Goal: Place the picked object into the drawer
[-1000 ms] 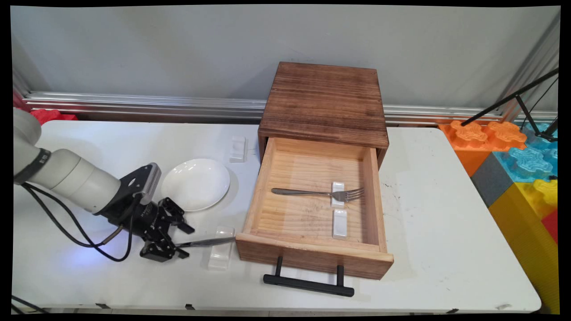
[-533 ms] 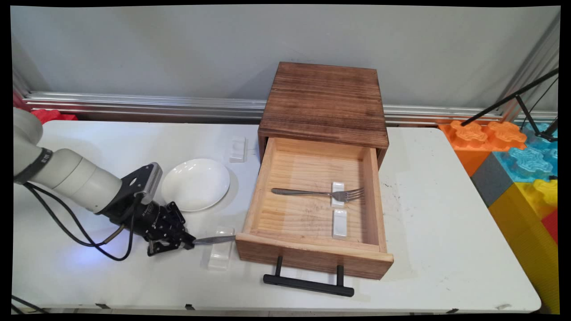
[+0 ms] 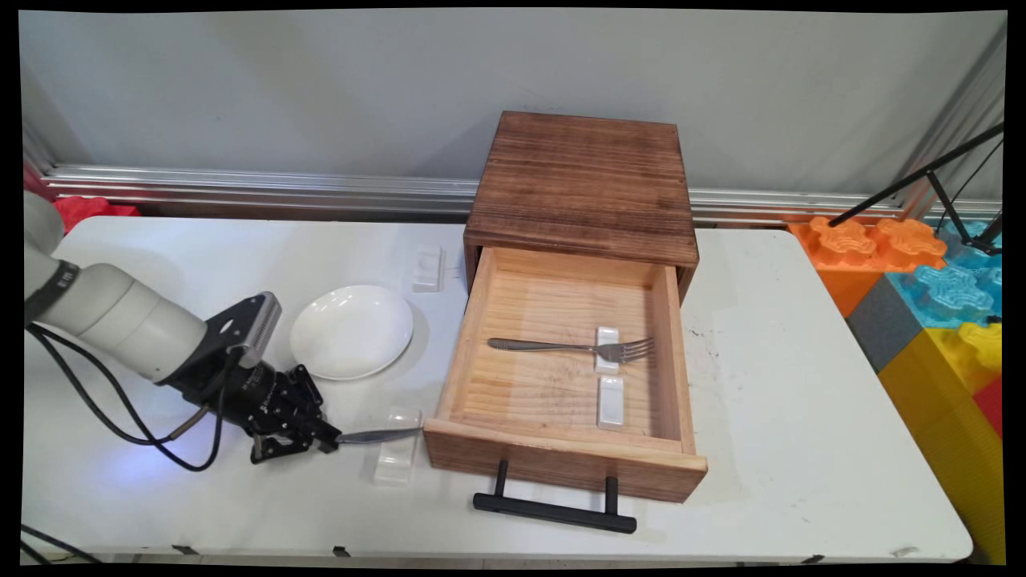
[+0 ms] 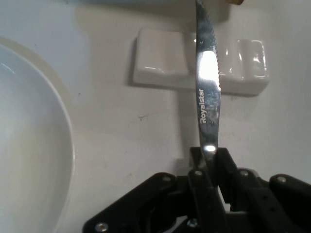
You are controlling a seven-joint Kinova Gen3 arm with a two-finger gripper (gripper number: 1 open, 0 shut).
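My gripper is shut on the handle end of a steel knife. The blade points right, toward the open wooden drawer, and passes over a white cutlery rest on the table. The gripper sits low over the table's near left part, just in front of a white plate. Inside the drawer lies a fork across a white rest, with a second white rest below it.
The dark wooden cabinet stands at the back, its drawer pulled out with a black handle toward the near edge. Another white rest lies left of the cabinet. Coloured foam blocks stand off the table's right end.
The gripper went from open around the knife's handle to shut on it, then drew slightly left and the knife shifted with it.
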